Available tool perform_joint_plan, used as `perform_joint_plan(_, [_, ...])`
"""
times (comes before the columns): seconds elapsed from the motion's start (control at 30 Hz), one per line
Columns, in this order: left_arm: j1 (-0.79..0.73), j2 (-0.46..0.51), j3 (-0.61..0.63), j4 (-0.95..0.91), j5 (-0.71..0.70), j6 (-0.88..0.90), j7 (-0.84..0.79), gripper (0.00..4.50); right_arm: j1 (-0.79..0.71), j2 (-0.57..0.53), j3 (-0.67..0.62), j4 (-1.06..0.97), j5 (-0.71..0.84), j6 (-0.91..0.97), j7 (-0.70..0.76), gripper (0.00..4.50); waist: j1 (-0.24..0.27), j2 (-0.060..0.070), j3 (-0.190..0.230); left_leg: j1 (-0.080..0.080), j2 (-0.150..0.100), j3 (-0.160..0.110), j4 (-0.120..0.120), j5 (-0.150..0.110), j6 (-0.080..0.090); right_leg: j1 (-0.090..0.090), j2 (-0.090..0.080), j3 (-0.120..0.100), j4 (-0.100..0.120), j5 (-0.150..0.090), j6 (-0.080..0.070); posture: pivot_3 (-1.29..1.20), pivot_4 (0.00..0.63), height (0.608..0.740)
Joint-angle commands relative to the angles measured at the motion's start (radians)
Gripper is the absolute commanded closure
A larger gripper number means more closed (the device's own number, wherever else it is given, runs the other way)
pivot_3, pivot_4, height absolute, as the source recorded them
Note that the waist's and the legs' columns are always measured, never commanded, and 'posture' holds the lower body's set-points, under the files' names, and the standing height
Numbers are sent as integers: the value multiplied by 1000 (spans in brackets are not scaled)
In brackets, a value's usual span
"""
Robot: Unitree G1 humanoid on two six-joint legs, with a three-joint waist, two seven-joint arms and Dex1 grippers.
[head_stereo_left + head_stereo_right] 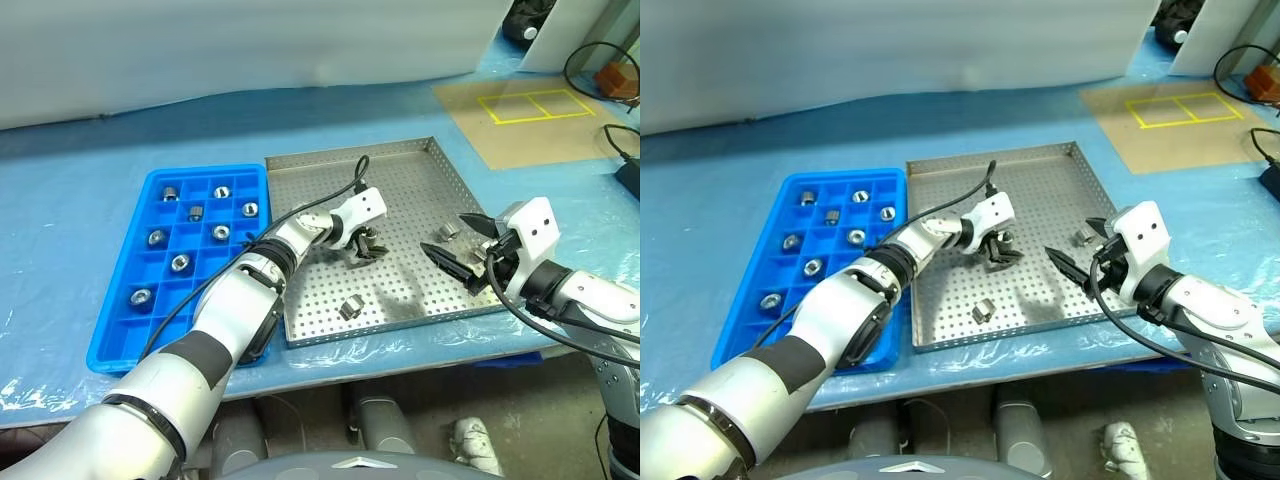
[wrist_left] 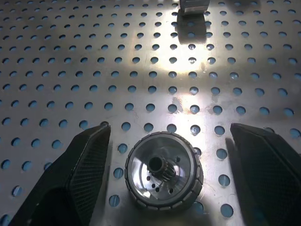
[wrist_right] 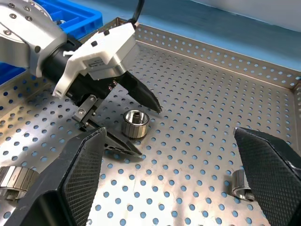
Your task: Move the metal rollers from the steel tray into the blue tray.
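The steel tray (image 1: 400, 165) lies in the middle of the table, with the blue tray (image 1: 118, 345) to its left. Several metal rollers (image 1: 180, 263) sit in the blue tray's compartments. My left gripper (image 1: 364, 250) is low over the steel tray, open, its fingers (image 2: 80, 169) on either side of a roller (image 2: 163, 176) that stands on end, apart from both. My right gripper (image 1: 444, 233) hovers open over the tray's right part, with nothing in it. Loose rollers lie near the tray's front (image 1: 350, 307) and close to the right gripper (image 3: 242, 184).
A blue sheet (image 1: 90, 160) covers the table. A brown board with yellow taped squares (image 1: 530, 105) lies at the back right, with black cables (image 1: 600, 60) beyond it. The table's front edge runs just below both trays.
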Motion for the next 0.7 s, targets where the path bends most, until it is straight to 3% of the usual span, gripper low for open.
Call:
perform_joint_plan(0.03, [14,-7,3,-7,22,7,20,203,6,-12,-33,-44,11,-9,-17,0,-7,0,0,0,0,0,0,0,0,0,0,0,0,0,0,-684,150,740])
perform_joint_plan(0.07, [15,-8,5,-8,24,5,17,203,7,-12,-34,-45,13,-10,-19,0,-9,0,0,0,-1,0,0,-1,1,0,-1,0,-1,0,0,-684,150,740])
perform_joint_plan(0.2, [15,-11,11,-10,29,10,6,1383,4,-14,-32,-39,15,-13,-25,0,-15,0,0,-1,-5,1,1,-2,3,0,-5,1,-1,0,1,-678,150,740])
perform_joint_plan(0.37, [12,-4,22,-12,28,6,-2,1383,-9,-11,-14,-26,10,-22,-30,0,-24,0,0,-2,-10,3,5,-5,9,0,-12,1,-2,-3,7,-664,150,740])
perform_joint_plan(0.5, [12,10,24,-14,33,1,2,2580,-29,-10,6,-8,5,-32,-26,0,-39,0,0,-6,-11,3,7,-7,12,0,-14,1,-4,-1,4,-642,150,740])
perform_joint_plan(0.7, [-4,48,61,-39,-10,-36,-73,2580,-85,-20,45,42,1,-56,-2,0,-42,0,0,-8,-11,3,8,-8,13,0,-15,0,-5,1,4,-588,150,740])
